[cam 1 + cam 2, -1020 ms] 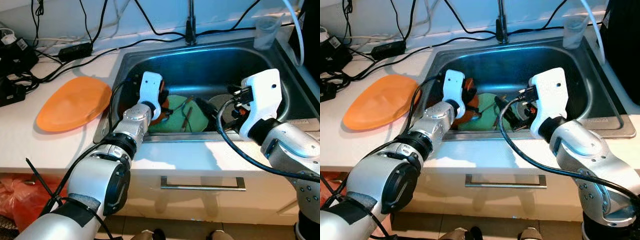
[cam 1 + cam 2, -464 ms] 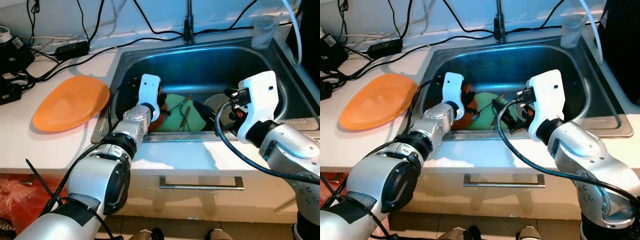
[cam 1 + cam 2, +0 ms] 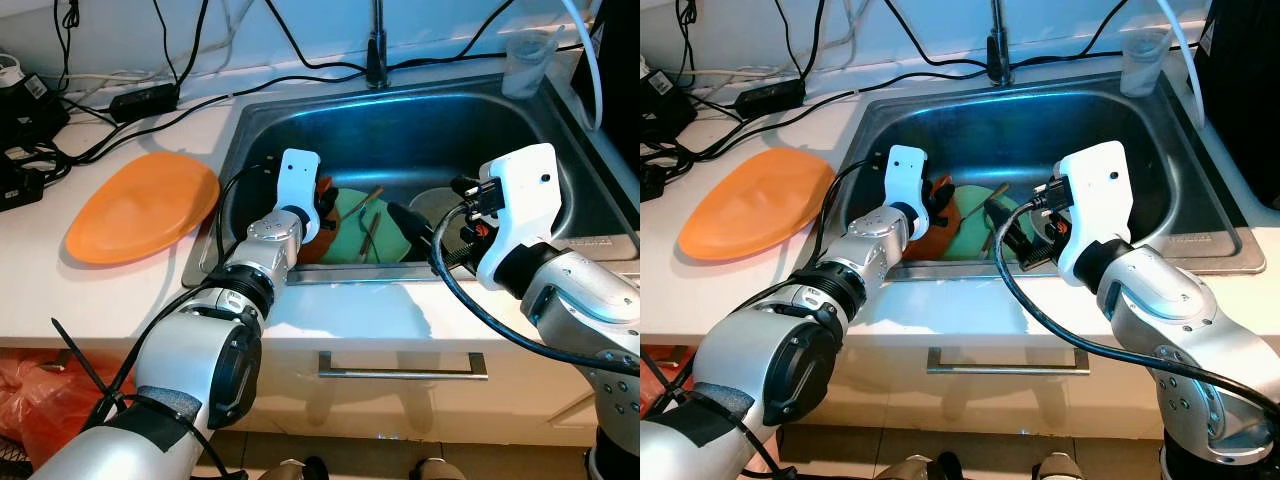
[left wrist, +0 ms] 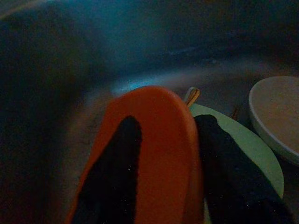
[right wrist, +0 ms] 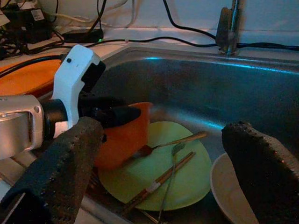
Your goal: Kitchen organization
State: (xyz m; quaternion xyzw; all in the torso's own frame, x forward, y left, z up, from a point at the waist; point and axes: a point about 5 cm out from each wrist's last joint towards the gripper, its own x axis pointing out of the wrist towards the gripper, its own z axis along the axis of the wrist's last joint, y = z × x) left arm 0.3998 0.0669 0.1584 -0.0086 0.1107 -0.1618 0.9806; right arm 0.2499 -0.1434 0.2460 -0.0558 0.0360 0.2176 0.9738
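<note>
My left gripper is down in the steel sink, shut on the rim of an orange dish. The left wrist view shows the dish pinched between both black fingers. It is tilted up at the left side of the basin, leaning over a green plate. Chopsticks and a long utensil lie on that plate. A white dish sits to its right. My right gripper hangs open over the basin's front right, holding nothing.
A large orange plate lies on the white counter left of the sink. Black cables and a power adapter run along the back wall. The faucet stands behind the basin, and a clear plastic cup at the back right corner.
The orange dish in my left gripper has tipped up a little more, showing more of its surface. My right gripper has shifted only slightly.
</note>
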